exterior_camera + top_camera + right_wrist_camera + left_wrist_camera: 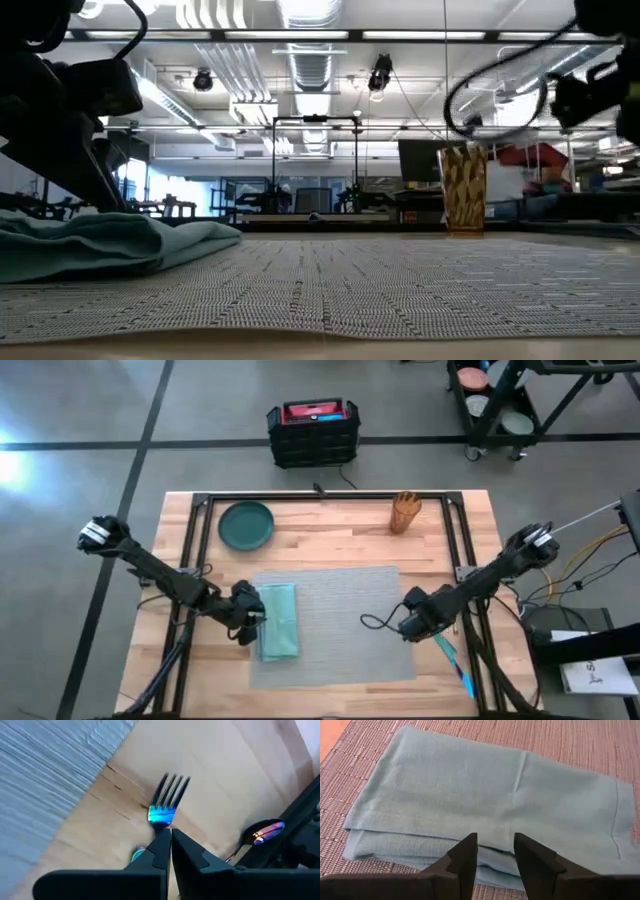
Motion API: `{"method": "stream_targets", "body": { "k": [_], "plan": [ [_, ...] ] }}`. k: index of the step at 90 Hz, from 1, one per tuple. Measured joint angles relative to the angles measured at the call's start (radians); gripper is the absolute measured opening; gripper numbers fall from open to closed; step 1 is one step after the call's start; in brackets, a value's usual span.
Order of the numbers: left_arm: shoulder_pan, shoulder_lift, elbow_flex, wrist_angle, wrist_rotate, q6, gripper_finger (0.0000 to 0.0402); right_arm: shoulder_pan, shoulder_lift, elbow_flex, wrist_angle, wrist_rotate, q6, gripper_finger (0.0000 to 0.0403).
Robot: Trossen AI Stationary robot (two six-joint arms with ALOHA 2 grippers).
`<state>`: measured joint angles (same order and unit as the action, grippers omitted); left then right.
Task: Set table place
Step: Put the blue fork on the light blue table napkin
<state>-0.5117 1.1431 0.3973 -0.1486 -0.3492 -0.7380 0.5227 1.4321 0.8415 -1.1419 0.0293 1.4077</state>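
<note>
Left gripper (pixel 495 857) hovers parted over the teal napkin (pixel 278 620) on the placemat's (pixel 340 600) left side, mid-table (pixel 330 525). Right gripper (pixel 169 842) is shut just above 1 fork (pixel 167 800) beyond the mat's right edge. Risk: the thin handle pivoting or slipping in transit.

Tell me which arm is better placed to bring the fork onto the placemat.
The right. Its gripper is already shut above the fork, just off the placemat's right edge. The left gripper hovers open over the teal napkin on the far side.
</note>
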Motion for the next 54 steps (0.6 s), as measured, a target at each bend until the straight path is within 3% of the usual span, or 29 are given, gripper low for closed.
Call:
{"method": "stream_targets", "body": {
  "k": [15, 29, 38, 54],
  "plan": [
    [0.000, 0.000, 0.000, 0.000, 0.020, 0.000, 0.0115, 0.015, -0.133, -0.061, 0.048, -0.002, 0.079, 0.0075],
    [0.000, 0.000, 0.000, 0.000, 0.021, 0.000, 0.0115, 0.051, -0.152, -0.140, 0.169, -0.012, 0.172, 0.0129],
    [0.000, 0.000, 0.000, 0.000, 0.021, 0.000, 0.0115, 0.060, -0.119, -0.197, 0.265, -0.052, 0.172, 0.0144],
    [0.000, 0.000, 0.000, 0.002, 0.023, -0.004, 0.0115, 0.064, -0.069, -0.239, 0.262, -0.083, 0.170, 0.0145]
  ]
}}
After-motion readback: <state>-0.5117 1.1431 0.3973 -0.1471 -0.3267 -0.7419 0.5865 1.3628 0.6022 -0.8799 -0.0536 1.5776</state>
